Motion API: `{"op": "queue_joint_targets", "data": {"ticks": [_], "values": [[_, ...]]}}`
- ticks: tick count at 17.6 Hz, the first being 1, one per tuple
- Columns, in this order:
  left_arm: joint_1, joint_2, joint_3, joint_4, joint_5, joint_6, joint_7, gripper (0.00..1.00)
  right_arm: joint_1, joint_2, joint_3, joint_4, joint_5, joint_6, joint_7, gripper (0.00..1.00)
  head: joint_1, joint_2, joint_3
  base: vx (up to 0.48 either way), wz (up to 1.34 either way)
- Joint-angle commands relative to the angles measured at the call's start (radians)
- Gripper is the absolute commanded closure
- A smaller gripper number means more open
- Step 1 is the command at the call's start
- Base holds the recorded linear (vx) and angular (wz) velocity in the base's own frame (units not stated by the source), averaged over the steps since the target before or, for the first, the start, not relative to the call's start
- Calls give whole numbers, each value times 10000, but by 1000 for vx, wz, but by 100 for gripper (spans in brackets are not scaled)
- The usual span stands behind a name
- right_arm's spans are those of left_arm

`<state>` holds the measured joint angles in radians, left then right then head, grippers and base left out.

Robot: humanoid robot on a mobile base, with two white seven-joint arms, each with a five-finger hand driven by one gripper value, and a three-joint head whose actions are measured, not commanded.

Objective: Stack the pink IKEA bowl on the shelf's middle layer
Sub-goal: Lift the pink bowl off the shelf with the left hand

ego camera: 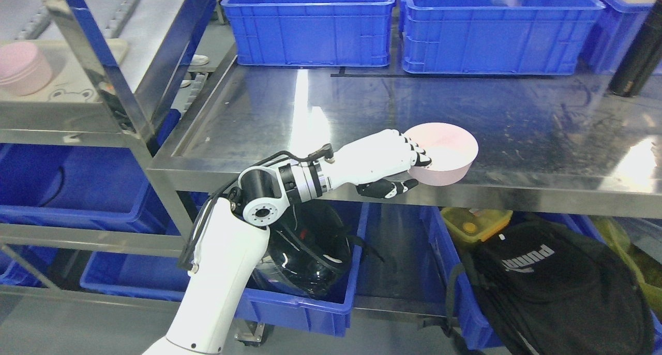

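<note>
so the left hand (385,161) is clamped on the near-left rim of the pink bowl (444,153), fingers (416,150) hooked over the edge into the inside and the dark-tipped thumb (389,188) tucked underneath on the outer wall. the bowl sits upright, opening up, right at the front edge of the steel table (362,112), and i honestly can't tell if it's resting on the surface or lifted just off it. the left arm (222,272) comes up from the bottom left, bends at the elbow under the table lip and reaches over to the right.

moving out from there: two big blue bins (307,26) sit side by side at the back of the table, and a dark cylinder (638,55) stands at the far right edge. off to the left there's a steel shelf (67,114), and on its middle layer there's a stack of pink bowls (23,68) sitting upright on a pale tray with a frog face (64,93). that's well apart from the bowl in the hand.

under the table: a black helmet (310,251) in a blue crate (289,306), a black backpack (553,282) at the lower right, and a yellow-green lunchbox (476,223) just behind it.
</note>
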<state>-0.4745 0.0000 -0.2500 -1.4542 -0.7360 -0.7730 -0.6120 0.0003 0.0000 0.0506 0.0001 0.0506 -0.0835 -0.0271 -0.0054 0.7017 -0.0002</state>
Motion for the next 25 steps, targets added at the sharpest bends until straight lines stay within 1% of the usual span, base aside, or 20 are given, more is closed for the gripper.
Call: {"op": "queue_joint_targets", "data": {"ticks": [1,6,11,15,19,22,25], "values": [[1032,175,905,-1380,89,-124,-16,98,212,-175,0,-175,0,7,10,0,0,0,0,47,640],[1017,175,890,-1380,89,-124,14,98,212,-175,0,-175,0,7,10,0,0,4,0,49,1021],[1002,175,828,-1380,89,-124,76,97,212,-175,0,-175,0,7,10,0,0,6,0,70,1615],[971,175,950,-1380,89,-124,76,97,212,-175,0,-175,0,7,10,0,0,8,0,66,1302],[971,175,1073,-1380,89,-124,76,97,212,-175,0,-175,0,7,10,0,0,8,0,40,758],[971,175,1395,-1380,89,-124,76,97,212,-175,0,-175,0,7,10,0,0,8,0,19,238],[971,175,1411,-1380,89,-124,60,97,212,-175,0,-175,0,7,10,0,0,9,0,1,11]]}}
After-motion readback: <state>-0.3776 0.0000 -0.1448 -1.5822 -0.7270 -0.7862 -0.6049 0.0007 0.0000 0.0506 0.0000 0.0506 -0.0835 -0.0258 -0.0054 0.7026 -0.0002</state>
